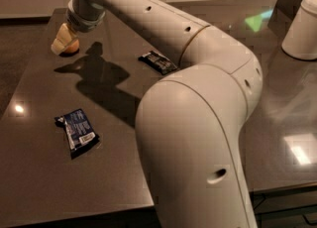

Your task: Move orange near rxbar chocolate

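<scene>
The orange (72, 48) lies near the far left corner of the dark table (44, 182); only a sliver of it shows beneath my gripper. My gripper (62, 43) hovers open above it, covering most of the fruit. The rxbar chocolate (157, 62), a slim black shiny wrapper, lies flat on the table to the right of the orange, close beside my arm (163, 24), well apart from the fruit.
A wider dark blue packet with a white label (78, 130) lies at the front left. A white rounded container (302, 24) and a dark box (286, 3) stand at the far right. The table's left edge is close to the orange.
</scene>
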`<state>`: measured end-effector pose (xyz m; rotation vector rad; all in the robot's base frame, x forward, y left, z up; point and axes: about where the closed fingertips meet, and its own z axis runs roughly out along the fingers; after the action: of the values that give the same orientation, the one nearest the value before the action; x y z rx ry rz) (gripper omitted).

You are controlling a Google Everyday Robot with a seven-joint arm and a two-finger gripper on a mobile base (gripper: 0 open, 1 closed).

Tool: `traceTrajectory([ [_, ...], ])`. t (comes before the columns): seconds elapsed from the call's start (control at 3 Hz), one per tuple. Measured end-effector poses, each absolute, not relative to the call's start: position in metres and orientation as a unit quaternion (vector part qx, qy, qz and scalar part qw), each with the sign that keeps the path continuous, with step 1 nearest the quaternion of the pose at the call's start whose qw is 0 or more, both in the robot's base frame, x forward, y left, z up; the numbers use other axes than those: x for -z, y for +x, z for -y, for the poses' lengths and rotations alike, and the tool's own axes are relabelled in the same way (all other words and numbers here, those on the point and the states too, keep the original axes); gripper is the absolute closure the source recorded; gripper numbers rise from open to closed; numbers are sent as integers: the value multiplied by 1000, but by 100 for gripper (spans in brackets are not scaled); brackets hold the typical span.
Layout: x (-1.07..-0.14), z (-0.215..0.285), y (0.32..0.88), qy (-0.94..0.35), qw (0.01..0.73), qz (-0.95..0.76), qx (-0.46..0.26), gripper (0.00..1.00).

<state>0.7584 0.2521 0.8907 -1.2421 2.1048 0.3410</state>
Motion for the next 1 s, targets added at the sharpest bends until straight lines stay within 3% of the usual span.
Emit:
traceTrajectory([
  [1.0,-859,-273,781,-472,309,-817,-117,0],
])
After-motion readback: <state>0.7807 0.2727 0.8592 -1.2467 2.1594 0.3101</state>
